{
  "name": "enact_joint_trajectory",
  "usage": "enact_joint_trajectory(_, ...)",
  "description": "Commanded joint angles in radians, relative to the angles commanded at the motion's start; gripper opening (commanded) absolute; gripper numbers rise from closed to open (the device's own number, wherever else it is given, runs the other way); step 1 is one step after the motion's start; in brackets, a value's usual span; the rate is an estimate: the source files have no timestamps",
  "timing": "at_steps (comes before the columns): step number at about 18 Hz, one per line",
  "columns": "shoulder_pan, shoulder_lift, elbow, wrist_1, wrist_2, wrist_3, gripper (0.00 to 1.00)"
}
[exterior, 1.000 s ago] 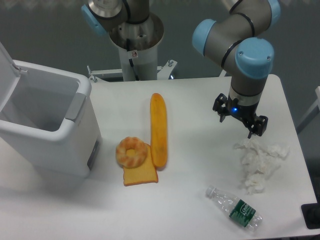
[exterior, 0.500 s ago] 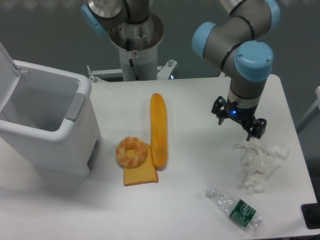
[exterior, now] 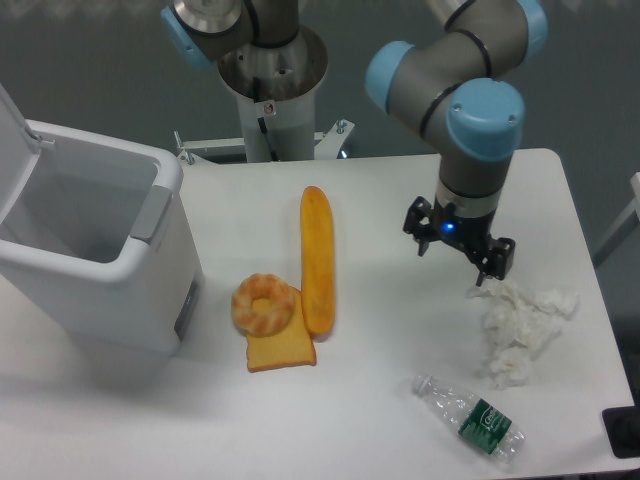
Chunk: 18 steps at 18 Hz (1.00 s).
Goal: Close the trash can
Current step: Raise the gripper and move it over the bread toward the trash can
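Camera view from above the desk [exterior: 400,420]: the trash can [exterior: 95,265] fills the left side of the frame, a boxy white bin with its lid [exterior: 12,125] swung up at the far left edge, so the hollow inside shows, and a grey panel along its right rim. Just right of it, near the centre, a ring-shaped pastry [exterior: 265,304] lies partly on a slice of bread [exterior: 282,349], and a long baguette [exterior: 317,258] runs upright in the frame beside them, touching both. In the right half the claw [exterior: 458,250] hangs over bare desk, its two fingers spread apart and holding nothing. Crumpled white tissue [exterior: 520,325] sits just below and to the right of it, and a plastic bottle [exterior: 470,417] lies at the lower right.
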Motion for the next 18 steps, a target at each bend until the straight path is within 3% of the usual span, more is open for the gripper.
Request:
enact_joint_trajectory(9, -0.141, 0.166, -0.071, -0.031, -0.011, -0.172, 1.0)
enact_joint_trajectory(15, -0.198, 0.34, -0.078, -0.141, -0.058, -0.218, 1.0)
enact_joint_trajectory(18, -0.229, 0.411, -0.078, -0.164, -0.1, -0.267, 1.0)
